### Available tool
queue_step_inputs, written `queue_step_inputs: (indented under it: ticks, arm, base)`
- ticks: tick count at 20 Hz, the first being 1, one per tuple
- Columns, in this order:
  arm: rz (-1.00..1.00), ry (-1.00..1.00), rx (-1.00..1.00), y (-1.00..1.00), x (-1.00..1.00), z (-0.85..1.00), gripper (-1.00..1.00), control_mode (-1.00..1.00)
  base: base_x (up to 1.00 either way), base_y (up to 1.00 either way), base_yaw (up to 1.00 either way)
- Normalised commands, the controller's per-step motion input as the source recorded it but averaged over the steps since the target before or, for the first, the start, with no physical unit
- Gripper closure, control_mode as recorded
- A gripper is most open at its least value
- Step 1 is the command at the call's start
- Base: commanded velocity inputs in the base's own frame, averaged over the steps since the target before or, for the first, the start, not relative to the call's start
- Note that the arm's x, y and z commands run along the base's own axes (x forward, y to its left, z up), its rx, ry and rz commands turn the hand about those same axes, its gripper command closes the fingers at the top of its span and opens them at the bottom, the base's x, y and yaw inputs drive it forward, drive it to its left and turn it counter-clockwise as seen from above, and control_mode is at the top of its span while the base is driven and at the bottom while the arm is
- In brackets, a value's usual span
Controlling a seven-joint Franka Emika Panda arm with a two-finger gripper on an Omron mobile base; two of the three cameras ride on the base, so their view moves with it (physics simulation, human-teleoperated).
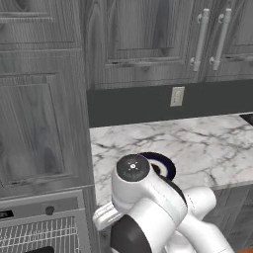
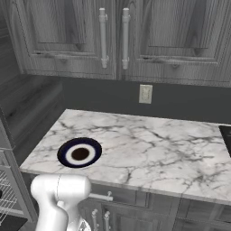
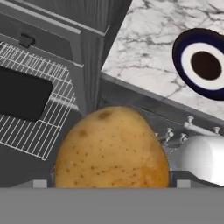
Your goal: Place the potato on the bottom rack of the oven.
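Golden-brown and speckled, the potato (image 3: 113, 148) sat close before my hand camera — my claw was clenched on it, I judged, though the fingertips themselves were hidden behind it. It hung in the air beside the edge of the marble worktop (image 3: 144, 48), above the cabinet front. The oven (image 3: 41, 92) stood open to one side, its pale wire rack (image 3: 52, 127) showing with a dark patch on it. The blue-rimmed plate (image 3: 181, 54) rested on the worktop, well apart. The danger I saw: the grey post between oven and worktop was near my path — a swing too low could knock the potato loose, or I might choose the wrong rack.
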Motion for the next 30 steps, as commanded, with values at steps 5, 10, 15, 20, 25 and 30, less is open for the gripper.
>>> queue_step_inputs:
  ticks: [5, 10, 15, 20, 25, 30]
  arm:
    - [0.1, -0.04, 0.0, 0.95, -0.18, -0.42, 1.0, -1.0]
    - [0.07, -0.01, -0.01, 1.0, -0.01, -0.57, 1.0, -1.0]
    - [0.0, 0.0, -0.01, 0.96, 0.0, -0.72, 1.0, -1.0]
    - [0.0, 0.0, -0.01, 0.87, 0.0, -0.72, 1.0, -1.0]
    - [0.0, 0.0, -0.05, 0.87, 0.13, -0.76, 1.0, -1.0]
    - [0.01, 0.02, -0.02, 0.87, 0.23, -0.82, 1.0, -1.0]
  base:
    - [0.0, 0.0, 0.0]
    - [0.0, 0.0, 0.0]
    - [0.0, 0.0, 0.0]
    - [0.0, 0.0, 0.0]
    - [0.0, 0.0, 0.0]
    - [0.0, 0.0, 0.0]
